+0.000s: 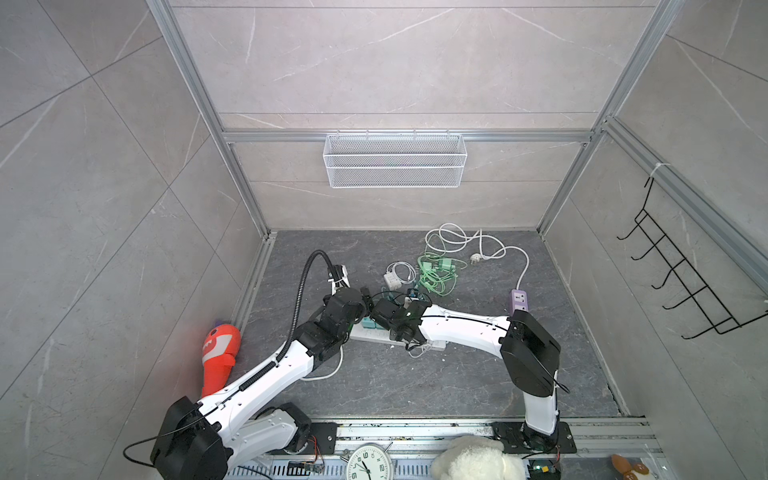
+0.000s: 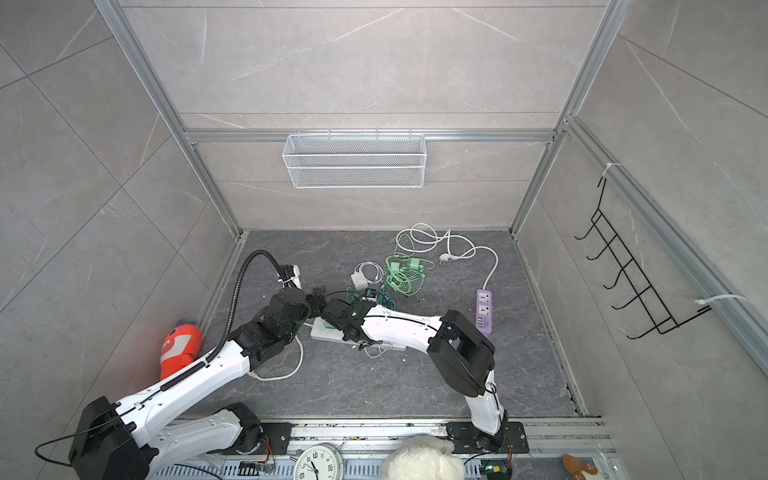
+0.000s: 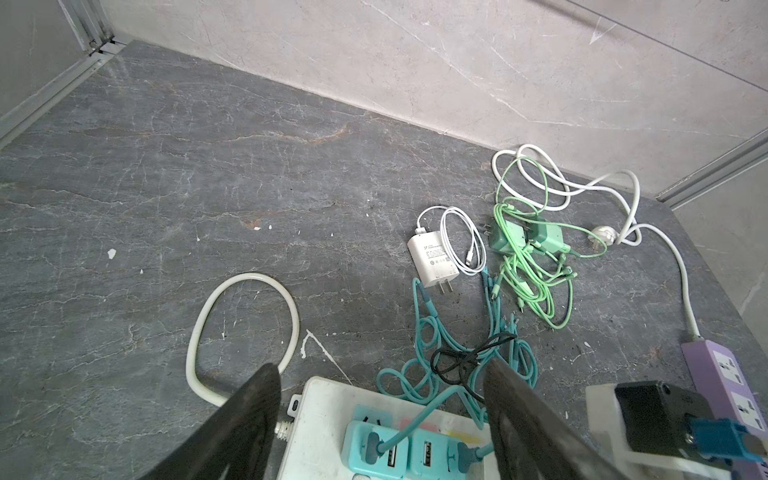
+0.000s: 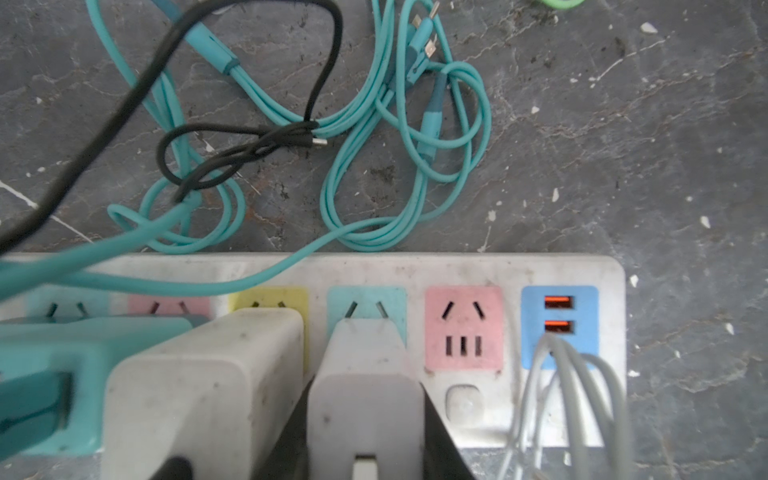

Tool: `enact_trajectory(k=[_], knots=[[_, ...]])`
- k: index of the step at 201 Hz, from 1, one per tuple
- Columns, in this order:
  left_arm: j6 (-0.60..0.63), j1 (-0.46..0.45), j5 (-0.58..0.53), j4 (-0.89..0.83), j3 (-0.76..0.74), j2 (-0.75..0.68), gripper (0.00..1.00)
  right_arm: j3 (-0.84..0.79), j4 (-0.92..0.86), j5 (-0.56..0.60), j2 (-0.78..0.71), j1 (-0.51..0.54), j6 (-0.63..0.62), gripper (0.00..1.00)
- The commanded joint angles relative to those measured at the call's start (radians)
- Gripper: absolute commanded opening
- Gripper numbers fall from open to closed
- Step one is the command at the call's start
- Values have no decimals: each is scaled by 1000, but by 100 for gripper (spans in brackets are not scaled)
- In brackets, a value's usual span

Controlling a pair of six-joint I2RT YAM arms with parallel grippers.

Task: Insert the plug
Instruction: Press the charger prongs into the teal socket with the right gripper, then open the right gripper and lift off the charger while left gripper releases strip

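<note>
**Right wrist: white plug gripped at the strip's teal socket**

Right wrist view: the right gripper (image 4: 365, 384) is closed tight on the white plug (image 4: 365, 357), one dark finger on either flank. The plug stands on the teal socket (image 4: 365, 305) of the white power strip (image 4: 540, 270); how deep its pins sit cannot be told. On the strip, a white charger (image 4: 203, 386) fills the yellow socket beside it, the pink socket (image 4: 463, 328) on the plug's other side is bare, and a pale cable (image 4: 573, 374) hangs at the blue USB panel (image 4: 559, 324). Teal cables (image 4: 374, 124) and a black cable (image 4: 249, 145) lie on the desk (image 4: 623, 145) just off the strip.

Left wrist view: the left gripper (image 3: 380, 365) stands wide open and holds nothing, its fingers straddling the strip's end, where two teal chargers (image 3: 376, 449) are plugged in. Away from the strip lie a loose white adapter (image 3: 432, 257), green chargers (image 3: 528, 241) and a purple power strip (image 3: 727, 382).

Both top views: the two wrists meet over the white strip, hiding both grippers.
</note>
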Motion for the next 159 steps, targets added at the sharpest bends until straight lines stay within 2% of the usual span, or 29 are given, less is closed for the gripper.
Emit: enact_trajectory(k=[1,52,124,159], knots=[[18,-9,-8,-9,32,-22,79,-56,-28,-168,125,-14,-29,22],[19,-9,-22,-39,28,-23,80,-43,-28,-159,54,-40,-55,37],[19,-9,-17,-43,41,-9,80,-53,-22,-173,-42,-44,-64,45],[14,-10,-3,-43,55,15,80,-52,-20,-190,-114,-40,-108,46]])
